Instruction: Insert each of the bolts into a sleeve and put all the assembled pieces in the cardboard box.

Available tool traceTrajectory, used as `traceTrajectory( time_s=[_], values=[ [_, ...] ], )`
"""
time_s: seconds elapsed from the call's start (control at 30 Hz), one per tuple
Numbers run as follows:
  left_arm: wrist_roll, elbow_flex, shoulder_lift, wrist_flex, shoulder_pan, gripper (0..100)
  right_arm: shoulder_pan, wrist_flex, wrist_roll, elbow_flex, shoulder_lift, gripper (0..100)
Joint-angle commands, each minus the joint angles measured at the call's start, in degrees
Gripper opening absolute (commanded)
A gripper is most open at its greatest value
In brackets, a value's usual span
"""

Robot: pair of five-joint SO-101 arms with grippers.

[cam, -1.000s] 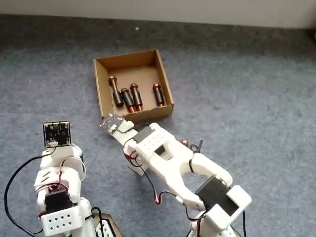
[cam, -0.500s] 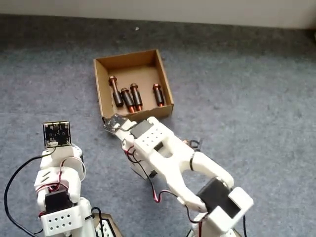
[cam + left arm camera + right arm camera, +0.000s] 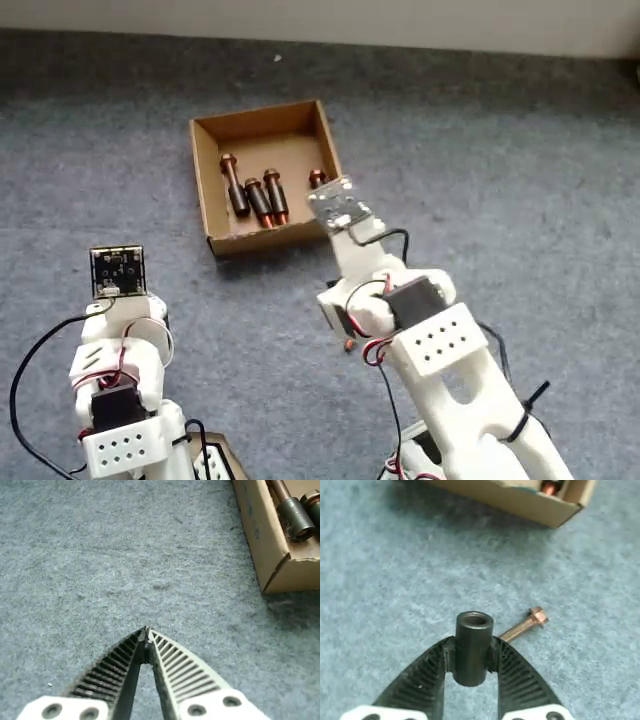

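Observation:
My right gripper (image 3: 472,646) is shut on a black sleeve (image 3: 474,630), held upright with its open bore facing the camera, well above the carpet. One copper bolt (image 3: 524,625) lies flat on the carpet right behind the sleeve, head away from it. The cardboard box (image 3: 255,122) stands at the back centre with several bolt-in-sleeve pieces (image 3: 258,198) lying in it. The right arm (image 3: 385,290) sits in front of the box's right front corner. My left gripper (image 3: 146,631) is shut on nothing, low over bare carpet beside a box corner (image 3: 260,535).
Grey carpet covers the whole table. The left arm (image 3: 115,340) stands at the front left, well clear of the box. A box wall (image 3: 520,500) lies beyond the bolt. Open carpet stretches to the right of the box.
The right arm has swung from in front of the box's left front corner over to its right front corner. The left arm has stayed put.

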Motion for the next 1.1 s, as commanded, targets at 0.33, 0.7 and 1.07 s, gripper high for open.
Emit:
traceTrajectory(
  time_s=[0.33, 0.7, 1.07],
  values=[
    [-15.5, -3.9, 0.1, 4.7, 9.2, 9, 21.7, -35.4, -11.2, 18.2, -4.7, 0.4],
    [-10.6, -27.9, 11.7, 16.7, 34.6, 14, 32.9, -48.2, -22.4, 22.8, -4.7, 0.4],
    [8.7, -58.9, 63.3, 14.6, 50.8, 22, 37.4, -51.3, -26.2, 24.2, -5.1, 0.4]
  ],
)
